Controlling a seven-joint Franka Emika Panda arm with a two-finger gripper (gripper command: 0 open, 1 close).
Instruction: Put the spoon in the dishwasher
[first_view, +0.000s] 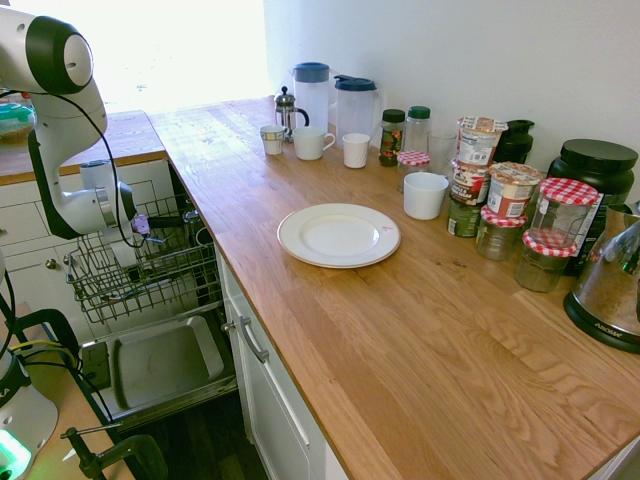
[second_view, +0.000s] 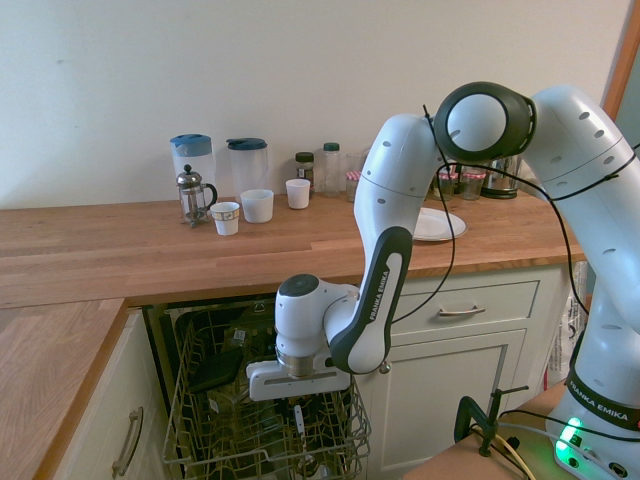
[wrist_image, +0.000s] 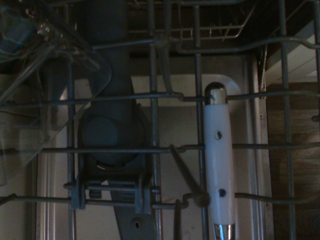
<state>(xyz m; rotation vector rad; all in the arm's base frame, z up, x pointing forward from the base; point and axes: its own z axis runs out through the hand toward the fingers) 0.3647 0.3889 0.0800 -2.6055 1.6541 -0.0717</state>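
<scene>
Beyond the wooden bench, the dishwasher stands open; I see a white-handled utensil, seemingly the spoon, at its rack. I can't tell the state of my jaws.

You can see the spoon at the dishwasher's grey wire rack, its smooth white handle crossing in front of the wires, with silver metal ends and two dark rivets; whether it rests fully on the wires, you cannot tell. Your dishwasher stands open beneath the counter, its door lowered, with a recessed panel on the shiny steel inner side, the rack out above that door, and a dark interior behind.
</scene>
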